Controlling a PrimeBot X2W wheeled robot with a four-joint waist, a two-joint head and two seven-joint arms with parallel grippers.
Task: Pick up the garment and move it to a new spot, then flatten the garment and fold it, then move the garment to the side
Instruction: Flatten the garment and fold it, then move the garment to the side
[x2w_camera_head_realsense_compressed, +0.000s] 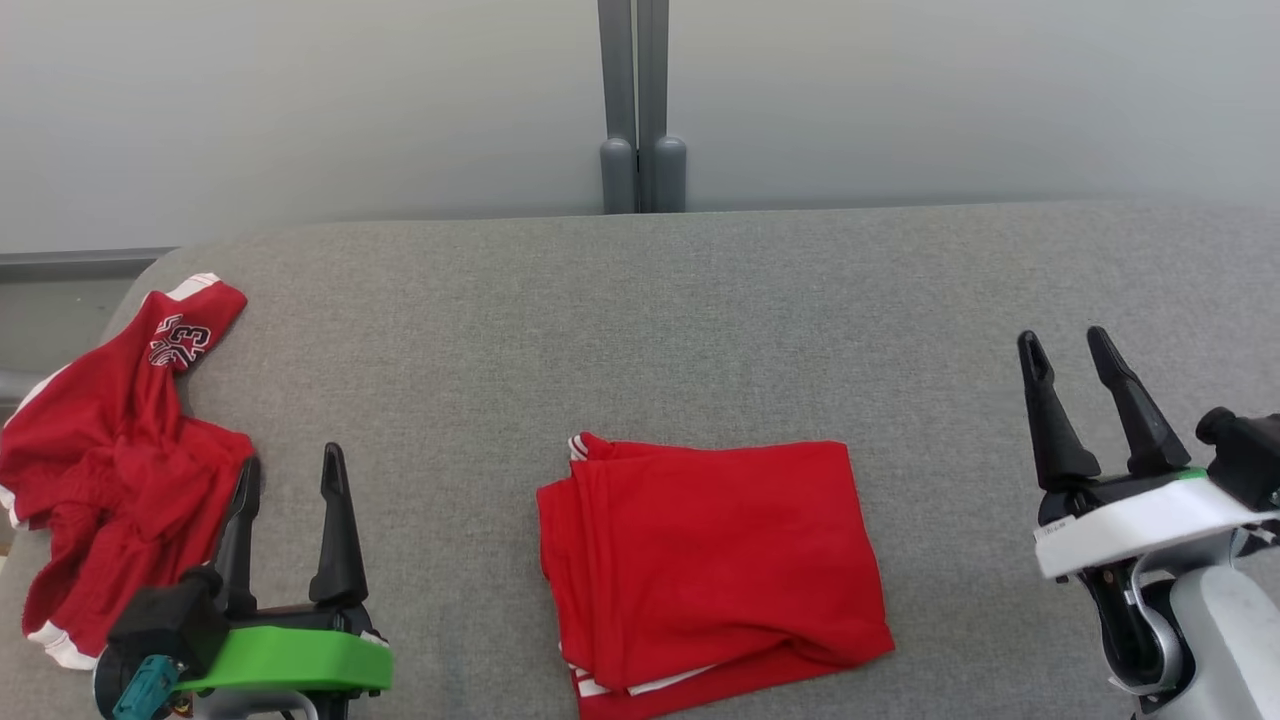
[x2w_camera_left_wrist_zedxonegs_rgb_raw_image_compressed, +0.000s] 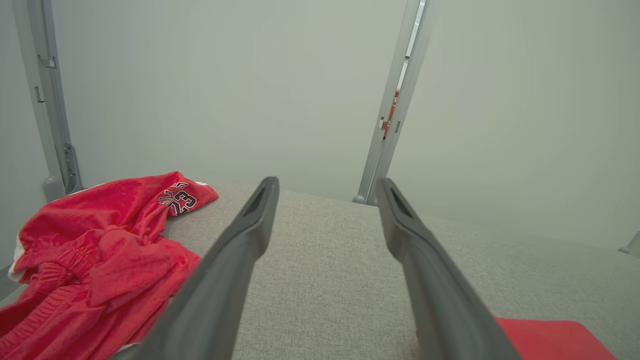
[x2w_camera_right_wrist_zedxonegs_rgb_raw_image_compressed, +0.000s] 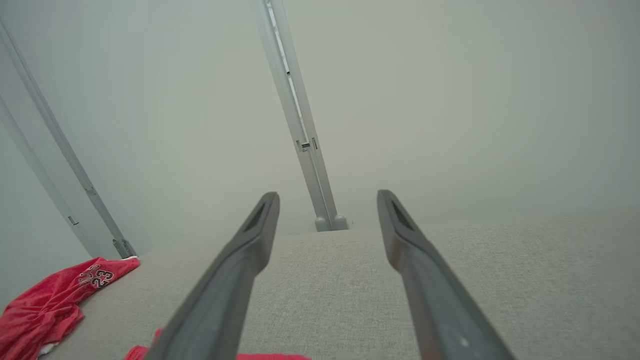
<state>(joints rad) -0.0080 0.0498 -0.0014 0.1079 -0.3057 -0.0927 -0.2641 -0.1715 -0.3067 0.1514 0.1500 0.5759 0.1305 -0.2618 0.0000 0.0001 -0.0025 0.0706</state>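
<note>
Fold looks done: garment lies folded mid-table. Left pincer, right pincer both apart, empty. Next we grip stack, shift it aside without unfolding.

The folded garment lies in the middle of the tabletop, near the front. The crumpled garment lies far left (just beside the left gripper). The right gripper is far right.
</note>
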